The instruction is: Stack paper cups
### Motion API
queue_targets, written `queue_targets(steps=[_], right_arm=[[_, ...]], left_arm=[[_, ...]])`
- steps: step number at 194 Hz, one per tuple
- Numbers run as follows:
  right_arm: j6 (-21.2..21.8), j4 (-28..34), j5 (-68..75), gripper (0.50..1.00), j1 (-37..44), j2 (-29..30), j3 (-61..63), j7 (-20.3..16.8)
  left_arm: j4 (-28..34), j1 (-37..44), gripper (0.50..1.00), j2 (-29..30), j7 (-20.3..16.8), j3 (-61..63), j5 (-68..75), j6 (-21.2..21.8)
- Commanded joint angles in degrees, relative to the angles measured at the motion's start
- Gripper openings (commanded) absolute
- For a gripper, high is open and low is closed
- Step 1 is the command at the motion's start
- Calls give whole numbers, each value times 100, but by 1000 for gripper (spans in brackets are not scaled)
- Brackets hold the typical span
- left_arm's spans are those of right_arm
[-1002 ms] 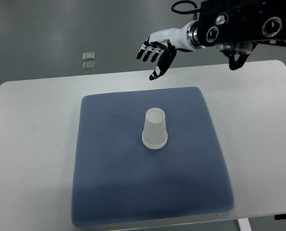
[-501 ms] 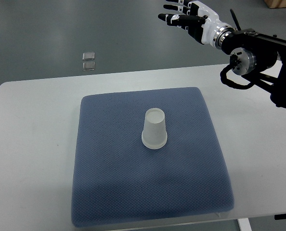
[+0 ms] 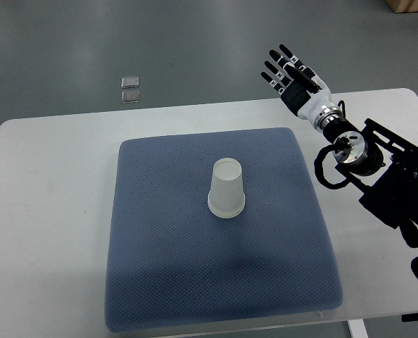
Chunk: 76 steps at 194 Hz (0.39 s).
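The right arm runs off the picture's right and lower right edges, so only its black forearm links, a round joint and a looped cable show, and the left arm does not show at all. The left part of the table's (image 3: 47, 211) near edge is cut off by the bottom of the picture, and a dark fitting at the lower right corner is too clipped to identify. Two small square, glassy-looking tiles (image 3: 130, 89) lie on the grey floor beyond the table's far edge; what they are cannot be told. The right hand (image 3: 293, 76) hangs above the far right edge of the table, well apart from the cups, its white palm showing and its black-tipped fingers (image 3: 276, 67) spread straight and released, holding nothing. The paper cups (image 3: 226, 189) stand mouth down near the middle of the blue mat (image 3: 160, 282), appearing as one translucent white tapered shape with a rolled rim at the base; how many are nested cannot be made out. The mat is a thick, square cushion with rounded corners and a fine dotted weave, with bare fabric all round the cups. Smooth white tabletop lies open on both sides of the mat.
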Motion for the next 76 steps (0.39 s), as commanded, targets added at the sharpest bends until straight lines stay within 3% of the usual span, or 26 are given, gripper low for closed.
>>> queue_targets(steps=[1,76], right_arm=[[394,-126,2,921,-104,14,50,-1],[649,-153,2,926,-297,75,85,7]], left_arm=[[-9,6,1000,0,1,7,0,0],[18,6,1000,0,9,7,0,0]])
